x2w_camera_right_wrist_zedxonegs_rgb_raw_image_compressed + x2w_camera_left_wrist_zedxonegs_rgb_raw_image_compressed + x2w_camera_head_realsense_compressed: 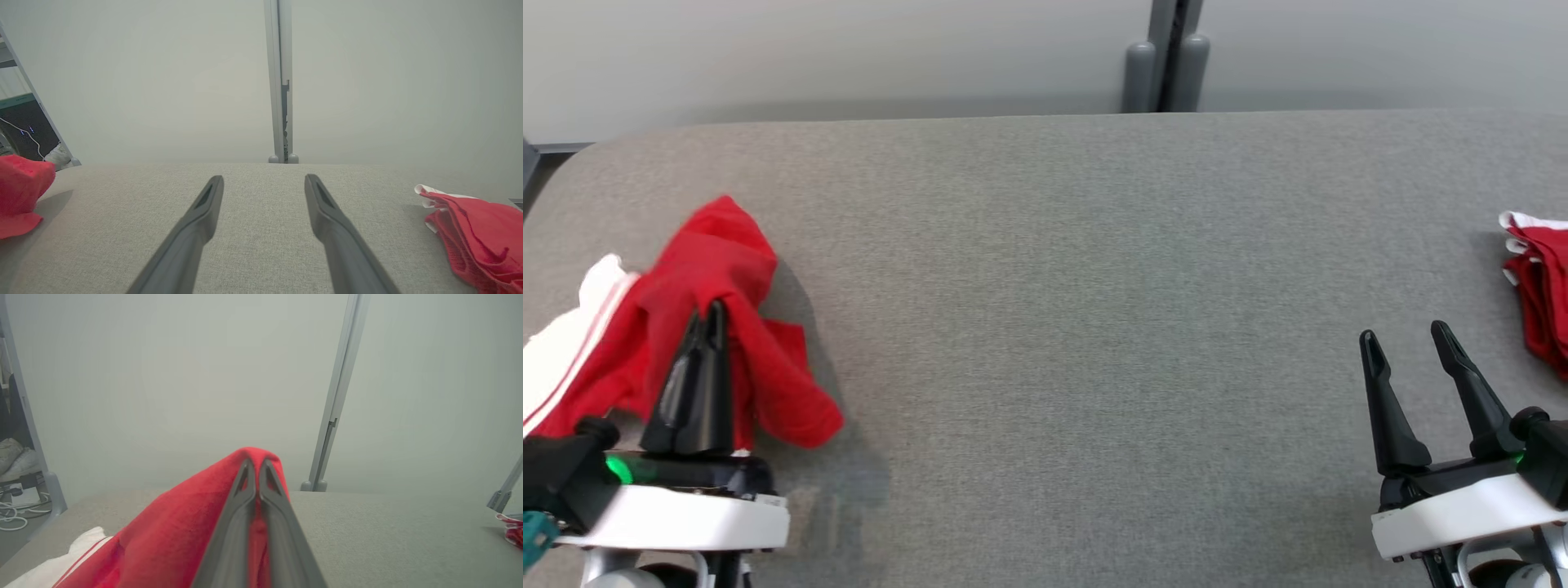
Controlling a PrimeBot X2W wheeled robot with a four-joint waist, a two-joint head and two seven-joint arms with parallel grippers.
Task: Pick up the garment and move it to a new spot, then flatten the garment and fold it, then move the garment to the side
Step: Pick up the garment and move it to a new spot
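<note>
1. Grip: the left claw (712,310) is pinched shut on a fold of the red garment (727,253), its tips pressed together.
2. The garment hangs from that pinch in a peak over the tabletop's (1078,286) left end, its lower folds beside its own white section (568,335).
3. The right claw (1403,331) stands wide open and empty above the tabletop's right side.
4. A second red garment (1539,286) lies near it at the right edge.
</note>
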